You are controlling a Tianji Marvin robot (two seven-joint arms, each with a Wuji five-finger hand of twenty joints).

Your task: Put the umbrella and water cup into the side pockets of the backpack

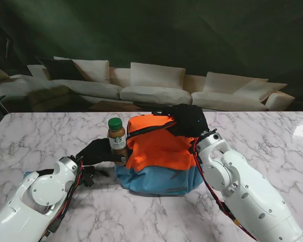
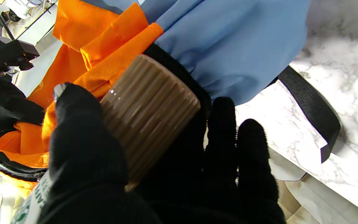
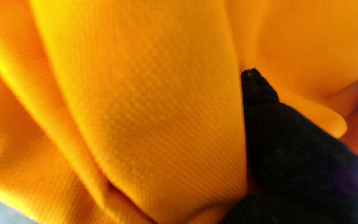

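Note:
The orange and blue backpack stands in the middle of the marble table. My left hand is shut on a brown drink bottle with a green cap, held upright against the backpack's left side. In the left wrist view the bottle's ribbed base sits at the black elastic rim of the side pocket, where orange meets blue fabric. My right hand lies on the backpack's top with its fingers pressed into a fold of orange fabric. No umbrella is visible.
A black strap trails from the backpack onto the table. A small blue thing peeks out by my left elbow; what it is cannot be told. Beyond the table's far edge stands a white sofa.

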